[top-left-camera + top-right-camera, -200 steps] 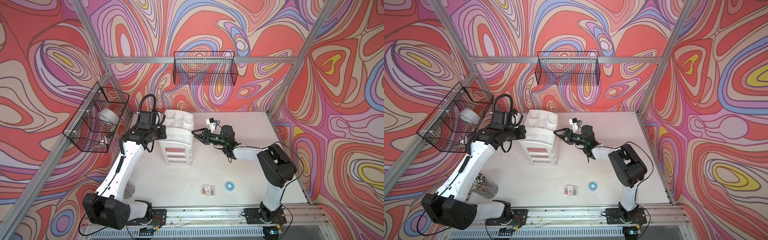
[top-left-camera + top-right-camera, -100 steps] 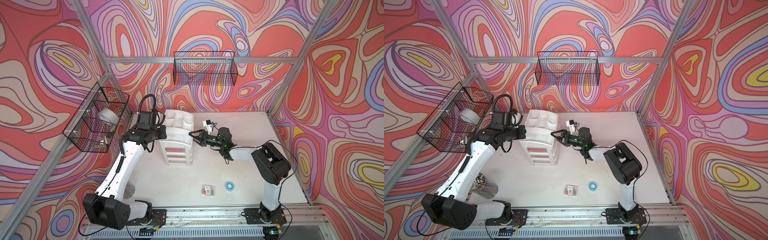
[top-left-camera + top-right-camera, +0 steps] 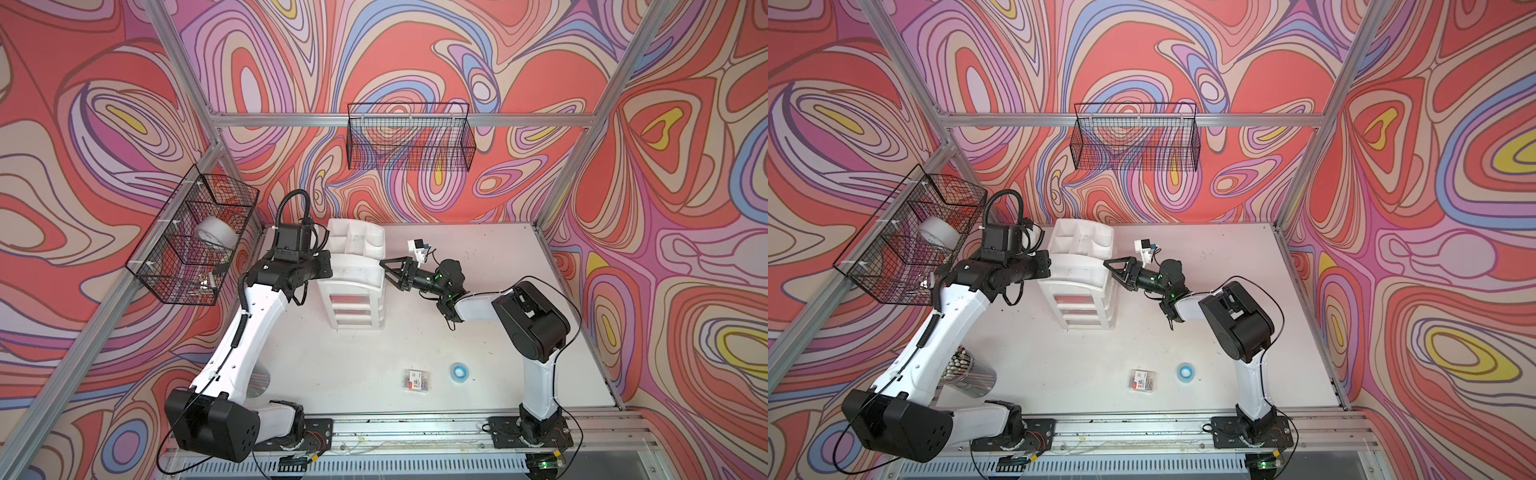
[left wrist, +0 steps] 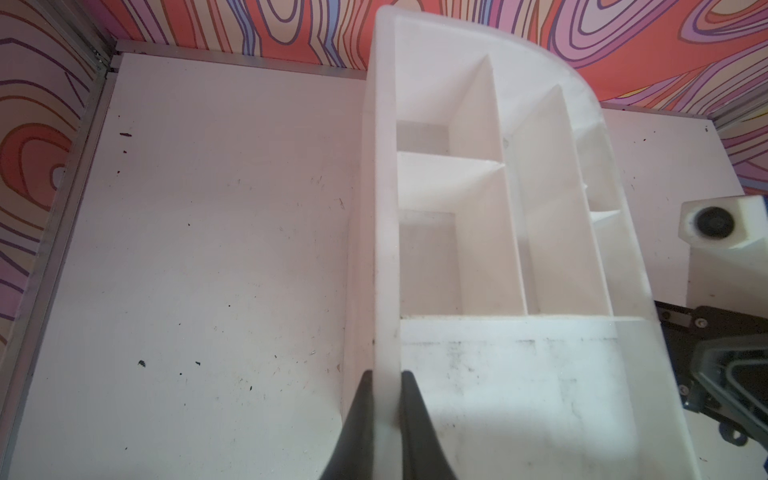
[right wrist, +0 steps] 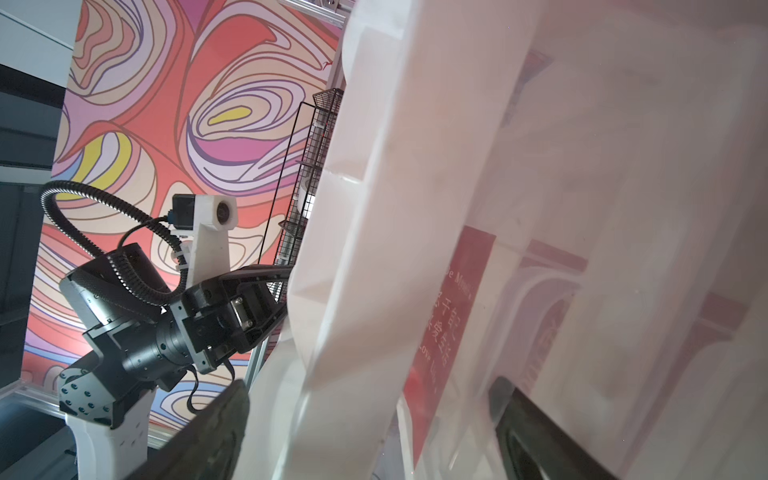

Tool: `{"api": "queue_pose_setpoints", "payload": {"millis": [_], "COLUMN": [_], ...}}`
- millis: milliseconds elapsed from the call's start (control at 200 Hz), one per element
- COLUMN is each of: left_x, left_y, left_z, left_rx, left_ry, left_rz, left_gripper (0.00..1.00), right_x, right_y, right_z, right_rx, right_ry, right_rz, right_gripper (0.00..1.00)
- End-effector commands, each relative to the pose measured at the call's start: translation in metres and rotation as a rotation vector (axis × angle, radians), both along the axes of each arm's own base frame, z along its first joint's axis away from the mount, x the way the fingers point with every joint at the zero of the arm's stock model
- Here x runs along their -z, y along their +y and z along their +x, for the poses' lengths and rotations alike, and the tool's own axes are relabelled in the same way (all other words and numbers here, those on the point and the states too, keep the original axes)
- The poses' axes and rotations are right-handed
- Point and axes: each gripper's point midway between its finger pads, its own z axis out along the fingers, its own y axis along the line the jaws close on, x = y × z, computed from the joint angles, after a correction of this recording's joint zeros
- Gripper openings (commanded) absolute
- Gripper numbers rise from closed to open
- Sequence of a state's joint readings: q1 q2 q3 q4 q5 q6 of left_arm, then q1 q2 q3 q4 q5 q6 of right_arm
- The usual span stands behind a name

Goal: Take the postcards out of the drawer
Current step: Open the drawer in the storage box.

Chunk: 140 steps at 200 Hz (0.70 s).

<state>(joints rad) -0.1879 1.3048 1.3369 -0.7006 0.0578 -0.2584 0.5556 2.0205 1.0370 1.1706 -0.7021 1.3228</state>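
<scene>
Walls (image 3: 415,62): your swirls run red, purple, cream.
Drawer unit (image 3: 353,286): you see white.
Postcards (image 5: 453,291): you see red, white lettering.

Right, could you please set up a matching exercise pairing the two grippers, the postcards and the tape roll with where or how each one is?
Things:
1. left gripper
2. right gripper
3. postcards
4. tape roll

Place or state:
A. in the wire basket on the side wall
B. open, beside the drawer unit
C. inside the drawer unit
D. shut on the drawer unit's top edge

Pairs: 1-D, 2-B, 3-C, 4-A.
</scene>
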Motion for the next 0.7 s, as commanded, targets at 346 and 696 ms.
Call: {"api": "queue_pose_setpoints", "payload": {"millis": [346,696], "left_x": [0.018,0.015], "left_y": [0.007,0.011], "left_z": [-0.008,-0.01], "left_rx": [0.004,-0.012], "left_ry": [0.054,0.048], "left_rz": [0.067,0.08], "left_gripper": [0.0,0.0], "right_x": [-0.043,-0.055], "right_y": [-0.008,-0.038], "right_z": [-0.017,-0.016], "right_rx": [-0.005,0.068], "right_ry": [-0.15,-0.199], "right_rz": [0.143,0.162], "right_gripper": [0.87,0.87]}}
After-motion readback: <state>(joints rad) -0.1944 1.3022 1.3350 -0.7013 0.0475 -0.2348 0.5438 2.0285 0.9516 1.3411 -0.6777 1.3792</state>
